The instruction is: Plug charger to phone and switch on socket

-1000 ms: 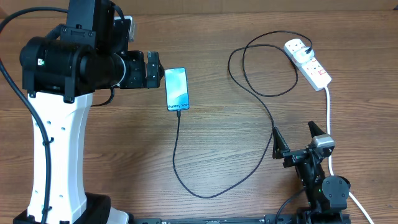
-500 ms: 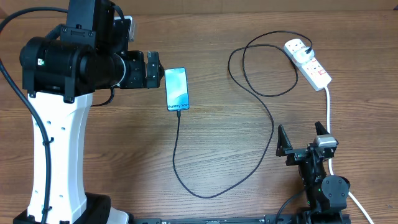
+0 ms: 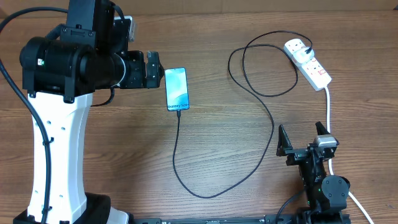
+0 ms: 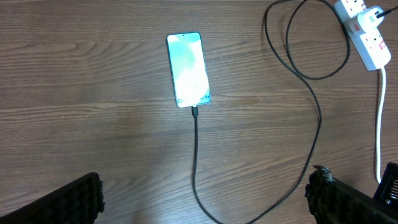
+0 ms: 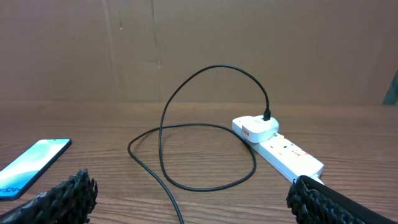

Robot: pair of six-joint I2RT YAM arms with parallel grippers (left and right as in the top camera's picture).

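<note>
Gaping wide: left pincer point(image 4: 206, 177) and right pincer point(image 3: 300, 130), both empty. Charger point(image 4: 194, 149) seated in phone point(image 3: 176, 88); other end in socket point(image 3: 311, 64).

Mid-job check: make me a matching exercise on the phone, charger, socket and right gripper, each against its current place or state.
Things:
1 phone
2 charger
3 socket
4 right gripper

States:
A white, at the far right of the table
B jaws wide open, holding nothing
C lying flat, screen lit
D black, looping across the table

Pairs: 1-C, 2-D, 3-A, 4-B
</note>
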